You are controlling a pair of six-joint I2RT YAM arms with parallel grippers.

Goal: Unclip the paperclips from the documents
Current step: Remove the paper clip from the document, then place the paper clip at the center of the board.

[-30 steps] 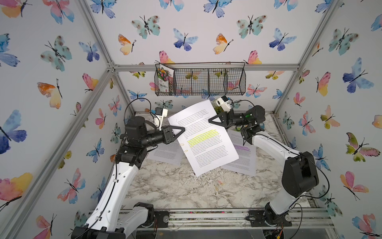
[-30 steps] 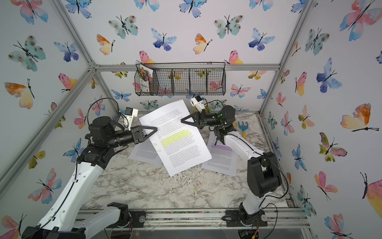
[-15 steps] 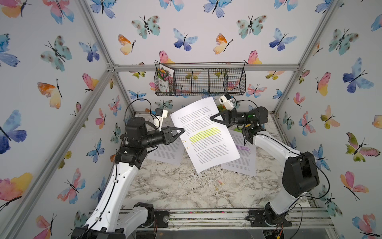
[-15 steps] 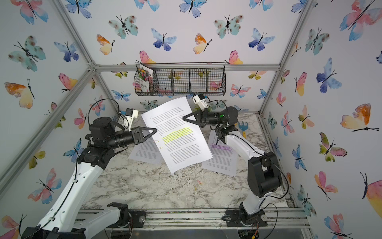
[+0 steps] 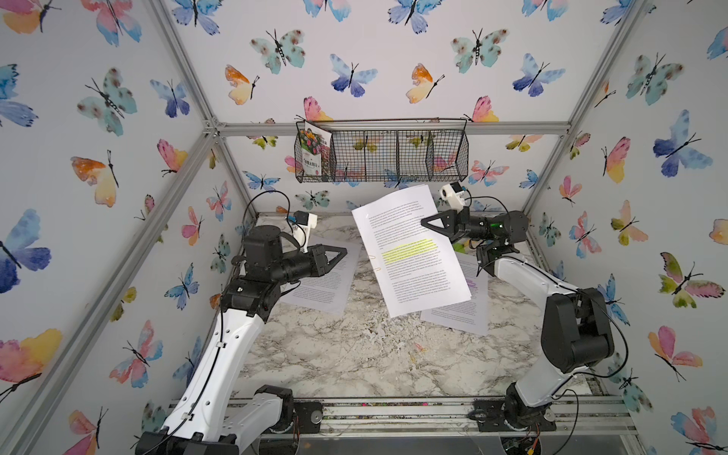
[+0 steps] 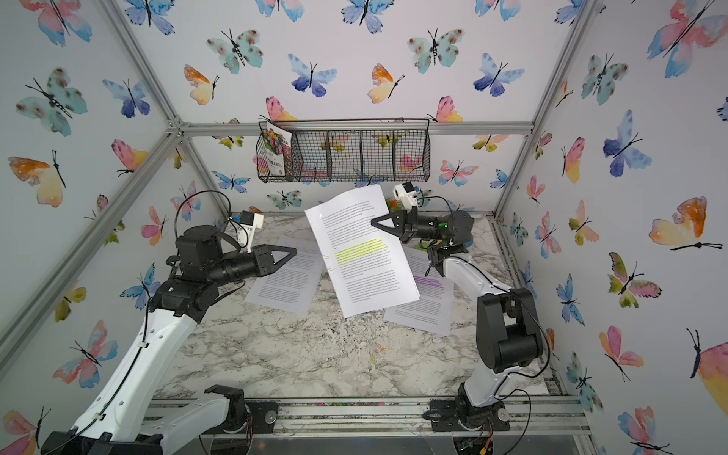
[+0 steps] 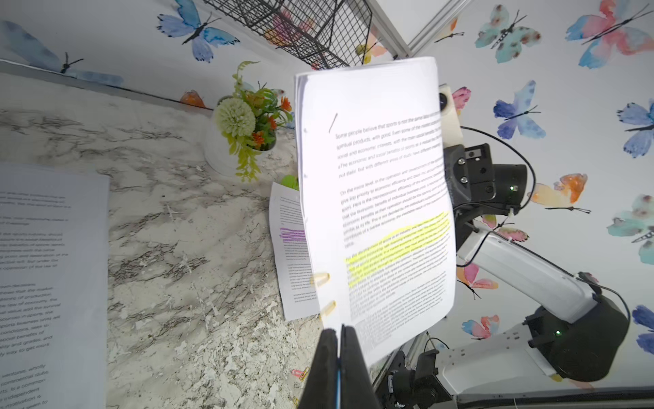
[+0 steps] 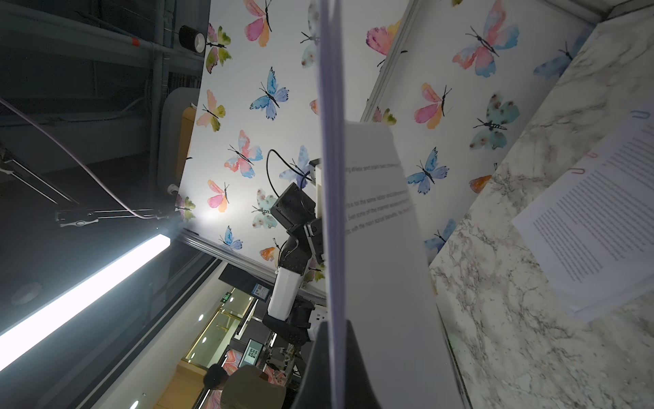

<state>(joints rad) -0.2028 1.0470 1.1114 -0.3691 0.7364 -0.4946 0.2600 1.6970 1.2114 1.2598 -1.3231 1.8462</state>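
Yellow-highlighted document hangs above the worktop, clamped by one edge in my right gripper; my left gripper is pressed together nearby.

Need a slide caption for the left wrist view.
Closed left gripper facing the raised white yellow-highlighted printed document, two yellow wire paperclips on its edge.

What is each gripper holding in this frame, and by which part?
Right gripper pinches the yellow-highlighted document by its side edge. Left gripper is shut clear of it; a thin blue sliver between its fingers may be a paperclip.
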